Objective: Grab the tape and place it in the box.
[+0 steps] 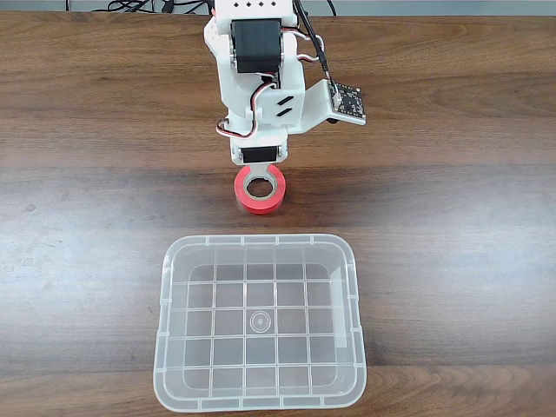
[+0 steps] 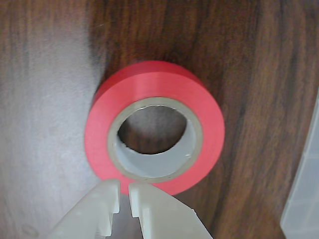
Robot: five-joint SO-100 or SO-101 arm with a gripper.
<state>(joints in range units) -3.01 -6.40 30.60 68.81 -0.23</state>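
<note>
Fingers (image 2: 117, 206) of the gripper (image 2: 124, 191) poke in at the bottom of the wrist view, white and almost pressed together, with a thin gap between the tips. They pinch nothing. They sit just at the near edge of the red tape roll (image 2: 154, 127), and I cannot tell if they touch it.

Tape lies flat on the brown wooden table (image 2: 45, 99), hole up, with its grey-white core ring (image 2: 154, 174) showing. It is not in the box yet.

To grab it well, I think the fingers should spread first. Then one finger goes down inside the hole and one outside, and they squeeze the wall of the roll.

At the right edge of the wrist view is a bit of the clear box (image 2: 304, 199). In the fixed view you see the whole box (image 1: 259, 241), with nothing in it, near the tape (image 1: 260, 201). You also see the white arm (image 1: 261, 78) leaning over the tape.
</note>
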